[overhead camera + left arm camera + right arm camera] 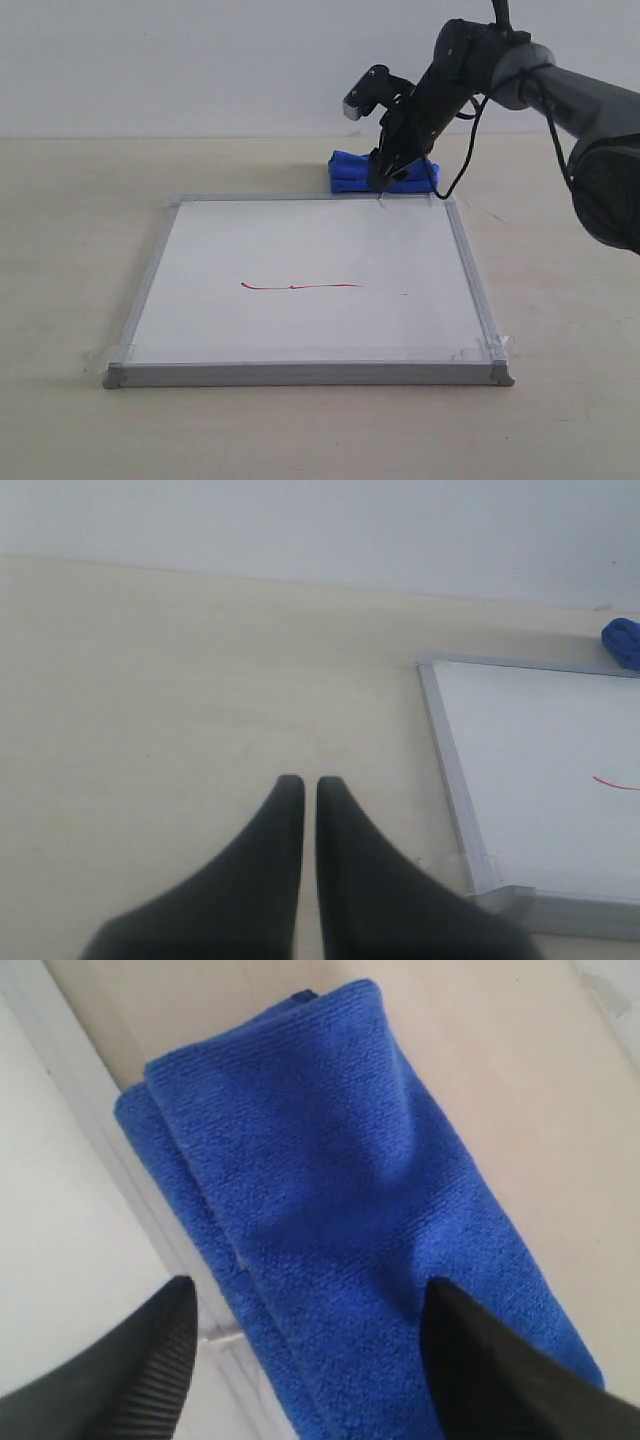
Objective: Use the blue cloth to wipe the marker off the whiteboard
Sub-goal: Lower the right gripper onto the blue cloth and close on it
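The whiteboard [310, 250] lies flat on the table with the thin red marker line [300, 286] across its middle. The folded blue cloth [350, 170] lies on the table just beyond the board's far edge. My right gripper [383, 182] reaches down onto the cloth, open; in the right wrist view the blue cloth [340, 1210] fills the gap between its fingers [160, 1360], one over the board's frame, the other on the cloth. My left gripper [302, 785] is shut and empty over bare table, beside the whiteboard [530, 750]. The marker line's end [615, 783] and the cloth [623, 640] show at that view's edge.
The pale wooden table [60, 250] surrounds the board on all sides. A white wall [200, 60] stands behind. Clear tape [490, 350] holds the board's corners. A black cable [465, 170] hangs from the right arm.
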`<state>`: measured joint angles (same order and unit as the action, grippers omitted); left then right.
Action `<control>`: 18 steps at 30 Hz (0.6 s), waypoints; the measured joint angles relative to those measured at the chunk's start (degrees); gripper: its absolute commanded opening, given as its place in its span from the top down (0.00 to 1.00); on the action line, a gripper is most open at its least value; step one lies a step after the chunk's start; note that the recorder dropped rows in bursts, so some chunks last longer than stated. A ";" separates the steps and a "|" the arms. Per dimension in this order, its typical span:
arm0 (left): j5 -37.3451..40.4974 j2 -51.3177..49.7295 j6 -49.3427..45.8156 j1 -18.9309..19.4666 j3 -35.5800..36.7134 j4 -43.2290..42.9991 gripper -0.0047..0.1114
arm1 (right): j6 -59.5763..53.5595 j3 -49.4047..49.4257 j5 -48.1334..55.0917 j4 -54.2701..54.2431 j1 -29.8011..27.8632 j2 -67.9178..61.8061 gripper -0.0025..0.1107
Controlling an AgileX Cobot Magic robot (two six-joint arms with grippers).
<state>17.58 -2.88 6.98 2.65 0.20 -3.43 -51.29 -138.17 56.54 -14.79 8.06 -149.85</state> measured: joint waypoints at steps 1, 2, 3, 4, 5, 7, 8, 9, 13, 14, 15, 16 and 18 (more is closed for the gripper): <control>0.00 0.00 0.00 0.00 0.00 0.00 0.92 | -0.25 0.00 -0.14 0.00 0.00 -0.12 0.46; 0.00 0.00 0.00 0.00 0.00 0.00 0.92 | -0.36 0.00 -0.46 0.00 0.00 -0.26 0.46; 0.00 0.00 0.00 0.00 0.00 0.00 0.92 | -0.52 0.00 -0.76 -0.10 0.00 -0.68 0.46; 0.00 0.00 0.00 0.00 0.00 0.00 0.92 | -0.52 0.00 -1.18 -0.10 0.00 -1.05 0.46; 0.00 0.00 0.00 0.00 0.00 0.00 0.92 | -0.66 0.00 -1.46 -0.10 0.00 -1.39 0.46; 0.00 0.00 0.00 0.00 0.00 0.00 0.92 | -0.66 -0.04 -1.92 -0.40 0.00 -1.86 0.47; 0.00 0.00 0.00 0.00 0.00 0.00 0.92 | -0.66 -0.15 -2.51 -0.40 0.00 -1.86 0.47; 0.00 0.00 0.00 0.00 0.00 0.00 0.92 | -0.66 -0.30 -3.06 -0.40 0.00 -1.99 0.47; 0.00 0.00 0.00 0.00 0.00 0.00 0.92 | -0.66 -0.32 -4.72 -0.51 0.00 -2.22 0.53; 0.00 0.00 0.00 0.00 0.00 0.00 0.92 | -0.66 -0.32 -5.03 -0.51 0.00 -2.21 0.57; 0.00 0.00 0.00 0.00 0.00 0.00 0.92 | -0.66 -0.32 -5.12 -0.51 0.00 -2.21 0.63; 0.00 0.00 0.00 0.00 0.00 0.00 0.92 | -0.66 -0.32 -5.25 -0.51 0.00 -2.24 0.69; 0.00 0.00 0.00 0.00 0.00 0.00 0.92 | -0.66 -0.32 -5.25 -0.51 0.00 -2.46 0.80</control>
<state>17.58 -2.88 6.98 2.65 0.20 -3.43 -51.95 -138.49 51.29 -15.30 8.06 -152.31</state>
